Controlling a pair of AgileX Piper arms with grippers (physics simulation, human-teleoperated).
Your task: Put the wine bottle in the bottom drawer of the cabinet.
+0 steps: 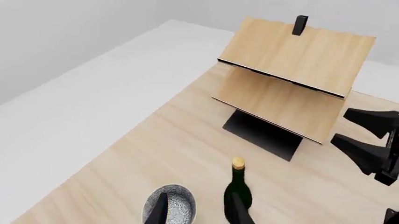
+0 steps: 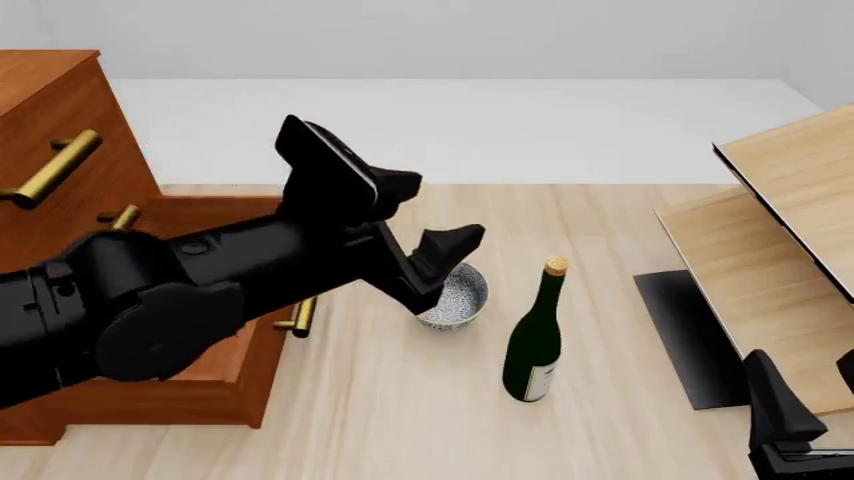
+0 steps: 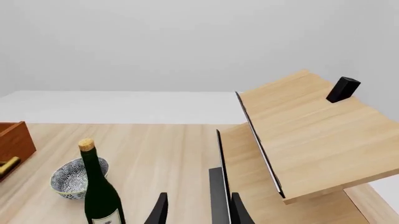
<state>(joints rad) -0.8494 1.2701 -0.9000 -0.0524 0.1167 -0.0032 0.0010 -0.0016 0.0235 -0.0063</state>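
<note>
The wine bottle [image 2: 537,338] stands upright on the table, dark green with a tan cork, just right of a grey speckled bowl [image 2: 455,299]. My left gripper [image 2: 441,270] is open and hovers over the bowl, left of the bottle. In the left wrist view the bottle [image 1: 238,190] rises by one finger [image 1: 240,212]. The cabinet [image 2: 54,110] stands at the left with its bottom drawer [image 2: 200,402] pulled out. My right gripper [image 2: 809,402] is open and empty at the front right. The right wrist view shows the bottle [image 3: 100,196] and the gripper [image 3: 199,215].
Pale light-wood furniture [image 2: 787,230] with a black panel [image 2: 687,335] tilts at the right, close to my right gripper. The bottom drawer's brass handle [image 2: 302,316] sits by my left arm. The bowl [image 3: 76,179] stands just behind the bottle in the right wrist view.
</note>
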